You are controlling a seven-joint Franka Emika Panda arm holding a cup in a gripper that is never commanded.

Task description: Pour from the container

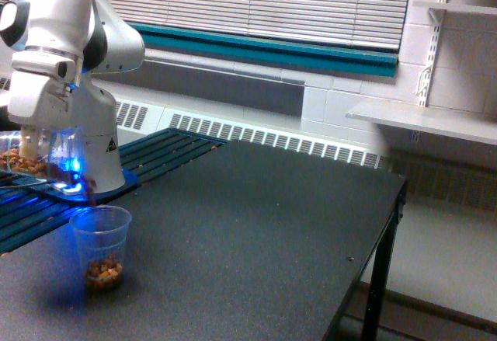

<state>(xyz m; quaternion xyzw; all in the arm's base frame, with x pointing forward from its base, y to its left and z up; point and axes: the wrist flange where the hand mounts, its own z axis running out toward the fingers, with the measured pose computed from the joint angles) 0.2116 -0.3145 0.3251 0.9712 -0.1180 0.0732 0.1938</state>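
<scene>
At the exterior view's left, my gripper is shut on the container, a clear wide jar lying on its side with brown nut-like bits inside. Its mouth points to the right and slightly down, lit blue. A few brown bits are falling from the mouth. Just below stands the smaller clear ribbed cup on the dark table, with a small heap of brown bits at its bottom. The gripper's fingers are largely hidden by the jar.
The arm's white base stands right behind the cup on a blue-lit plate. Dark slats lie behind it. The black table ends at an edge on the right. A white shelf hangs on the wall.
</scene>
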